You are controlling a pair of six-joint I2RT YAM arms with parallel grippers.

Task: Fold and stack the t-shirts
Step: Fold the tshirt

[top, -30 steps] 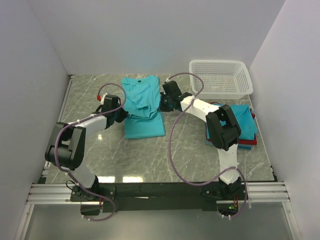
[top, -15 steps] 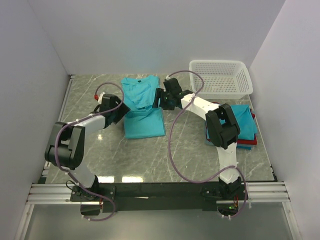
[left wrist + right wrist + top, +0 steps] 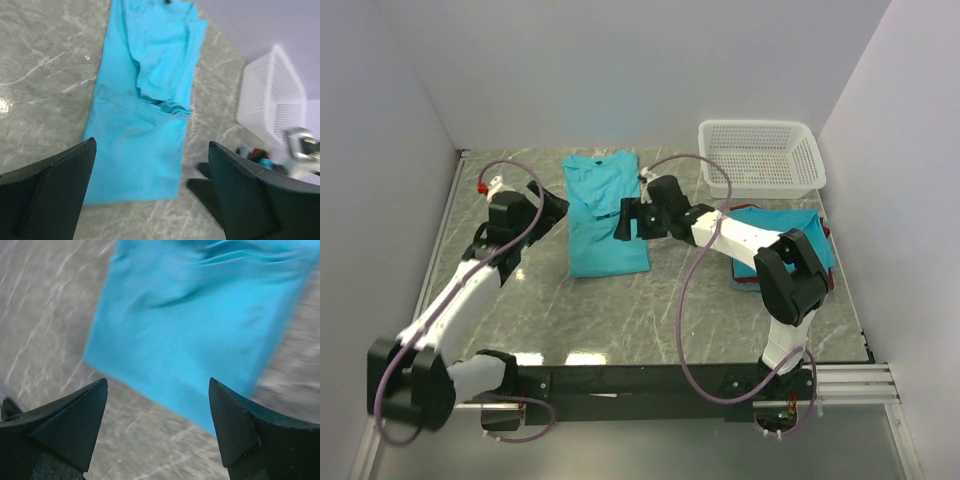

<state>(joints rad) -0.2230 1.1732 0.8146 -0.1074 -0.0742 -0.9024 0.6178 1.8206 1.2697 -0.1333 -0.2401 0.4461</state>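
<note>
A teal t-shirt (image 3: 605, 215) lies flat on the marble table, folded into a long narrow strip with a crumpled fold across its middle. It also fills the left wrist view (image 3: 145, 115) and the right wrist view (image 3: 200, 325). My left gripper (image 3: 553, 206) hovers open just left of it (image 3: 152, 145), holding nothing. At the shirt's right edge my right gripper (image 3: 625, 222) is also open and empty (image 3: 157, 382). A stack of folded t-shirts (image 3: 815, 235), teal on top with red beneath, sits at the right, partly hidden by the right arm.
A white mesh basket (image 3: 760, 155) stands at the back right, also visible in the left wrist view (image 3: 270, 100). White walls close in the table on three sides. The right arm's cable loops over the table to the right of the shirt.
Both grippers have opened and let go of the teal shirt. The left one drew back to the left and rose; the right one shifted forward and left along the shirt's edge.
</note>
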